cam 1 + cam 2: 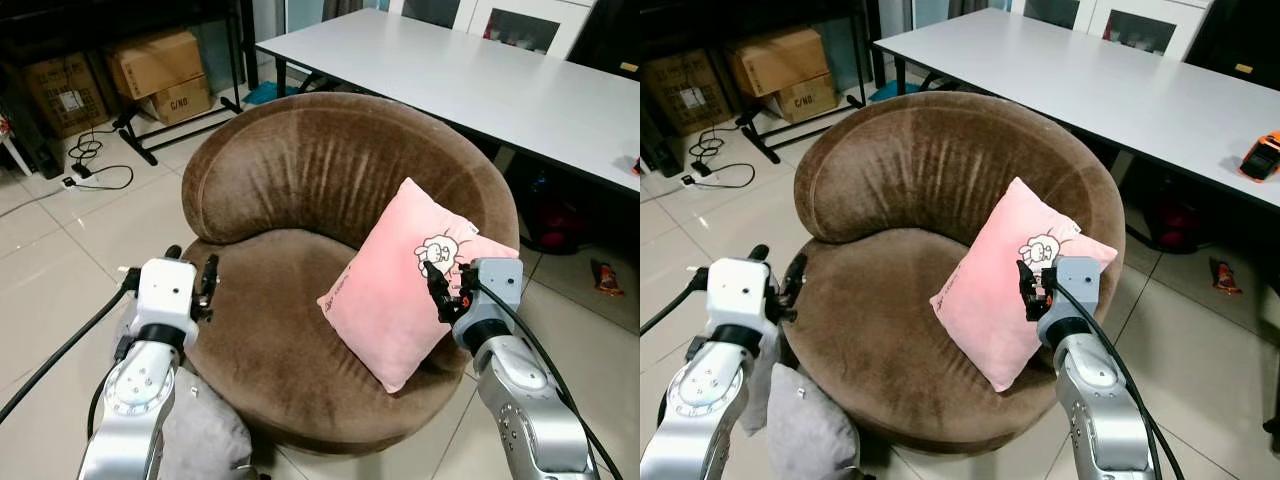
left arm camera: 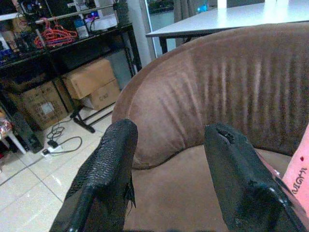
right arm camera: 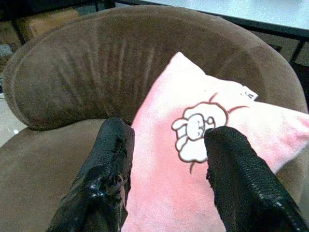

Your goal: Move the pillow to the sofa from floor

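A pink pillow (image 1: 400, 290) with a small cartoon print stands tilted on the seat of the round brown sofa (image 1: 300, 180), leaning against its right backrest. My right gripper (image 1: 440, 285) hovers just in front of the pillow's right edge, open, with nothing between its fingers (image 3: 111, 174); the pillow (image 3: 188, 159) lies just beyond them. My left gripper (image 1: 190, 272) hangs open at the sofa's left front rim, its fingers (image 2: 104, 179) pointing over the seat toward the backrest (image 2: 217, 96). A grey cushion (image 1: 205, 435) lies on the floor under my left arm.
A long white table (image 1: 470, 70) stands behind the sofa, with an orange object (image 1: 1260, 155) on its right end. Cardboard boxes (image 1: 160, 70) and a dark shelf stand at the back left. Cables and a power strip (image 1: 85, 170) lie on the tiled floor there.
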Motion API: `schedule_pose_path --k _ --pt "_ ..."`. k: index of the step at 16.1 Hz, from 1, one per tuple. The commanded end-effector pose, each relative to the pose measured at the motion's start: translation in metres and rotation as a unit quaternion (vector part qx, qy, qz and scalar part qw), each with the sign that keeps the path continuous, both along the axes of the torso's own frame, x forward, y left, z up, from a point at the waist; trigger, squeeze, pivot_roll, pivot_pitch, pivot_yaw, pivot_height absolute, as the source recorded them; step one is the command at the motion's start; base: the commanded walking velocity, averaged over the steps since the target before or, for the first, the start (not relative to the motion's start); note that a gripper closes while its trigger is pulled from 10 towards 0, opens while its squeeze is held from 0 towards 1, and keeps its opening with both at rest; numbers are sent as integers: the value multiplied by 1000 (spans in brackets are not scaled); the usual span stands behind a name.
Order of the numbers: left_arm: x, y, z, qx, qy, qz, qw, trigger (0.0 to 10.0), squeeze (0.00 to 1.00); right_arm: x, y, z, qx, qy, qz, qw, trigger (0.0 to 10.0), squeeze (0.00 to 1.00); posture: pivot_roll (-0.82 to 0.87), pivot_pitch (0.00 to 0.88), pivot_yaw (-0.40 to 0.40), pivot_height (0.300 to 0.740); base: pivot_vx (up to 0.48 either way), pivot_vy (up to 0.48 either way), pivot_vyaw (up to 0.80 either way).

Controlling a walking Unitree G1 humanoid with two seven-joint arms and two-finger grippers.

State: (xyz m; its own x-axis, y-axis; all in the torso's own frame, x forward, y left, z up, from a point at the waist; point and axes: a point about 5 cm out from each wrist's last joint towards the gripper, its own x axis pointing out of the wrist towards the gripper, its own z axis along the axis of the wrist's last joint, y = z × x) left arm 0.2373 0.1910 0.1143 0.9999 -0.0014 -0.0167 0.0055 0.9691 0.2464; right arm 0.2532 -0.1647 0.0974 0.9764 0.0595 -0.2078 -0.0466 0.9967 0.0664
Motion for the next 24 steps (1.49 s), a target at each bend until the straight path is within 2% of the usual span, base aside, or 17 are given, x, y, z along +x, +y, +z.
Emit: schedule_pose_path --k 1,9,19,24 --pt "-1 -2 2 -1 -4 3 1000 10000 0 -1 0 3 -4 -1 -1 1000 10000 0 -53 0 -11 740 0 0 0" --pt "-10 -2 0 -9 -1 15 1000 10000 0 -1 5 5 -12 13 8 1000 10000 0 -45 0 -25 740 0 0 0" --pt "-6 -4 1 -11 0 9 1000 10000 0 0 3 5 -10 16 -4 1000 10000 0 -51 0 -17 740 -217 0 0" --pt "-5 -4 1 -13 -2 15 1000 10000 0 2 4 5 -10 16 -2 1000 10000 0 -48 0 -24 740 0 0 0"
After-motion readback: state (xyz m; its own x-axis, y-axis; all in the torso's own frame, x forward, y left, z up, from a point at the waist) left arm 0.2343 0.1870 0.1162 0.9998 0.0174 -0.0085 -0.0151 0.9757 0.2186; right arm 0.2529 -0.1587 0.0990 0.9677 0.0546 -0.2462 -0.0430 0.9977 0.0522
